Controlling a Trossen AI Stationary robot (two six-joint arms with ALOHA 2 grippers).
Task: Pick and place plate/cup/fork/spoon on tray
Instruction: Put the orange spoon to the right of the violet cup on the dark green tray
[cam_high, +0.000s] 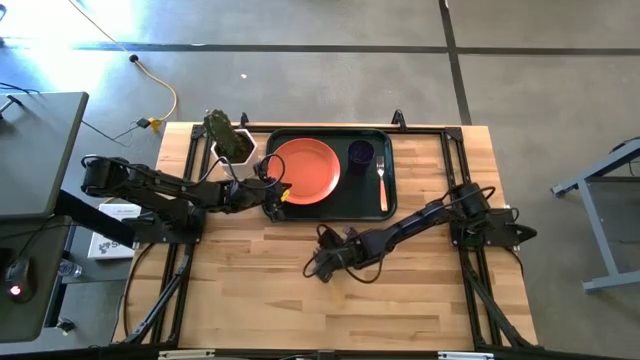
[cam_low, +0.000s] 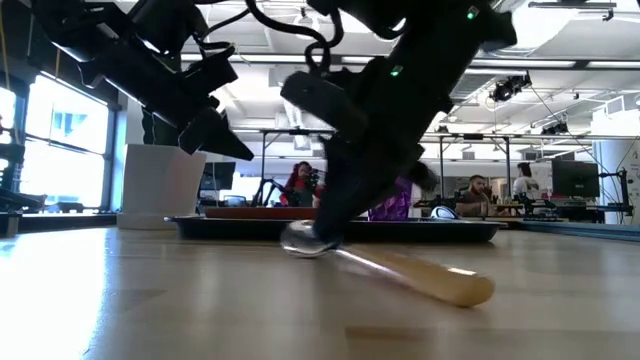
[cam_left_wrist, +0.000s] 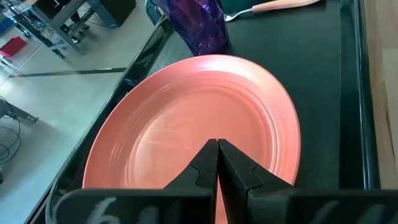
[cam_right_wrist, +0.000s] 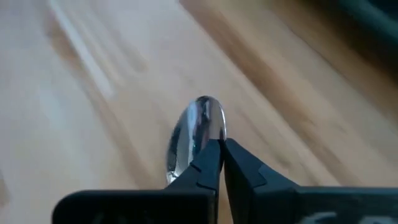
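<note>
Dark green and rimmed, the tray is my landmark on the wooden table, and I see most of the set already lying in it. The plate fills the tray's left half, the cup stands upright just beside the plate toward the tray's far right corner, and the fork lies along the tray's right side, apart from the cup. My left gripper hangs over the tray's left edge, above the near rim of the plate; in the left wrist view its fingers are pressed together with nothing between them. A white pot with a green plant sits just outside the tray's far left corner. The spoon is not in the tray: my right gripper holds it just over the table in front of the tray's near edge. My right gripper is down at that spot, low over the wood. In the right wrist view the spoon's silver bowl shows just past the fingertips, which are clenched together on the spoon.
</note>
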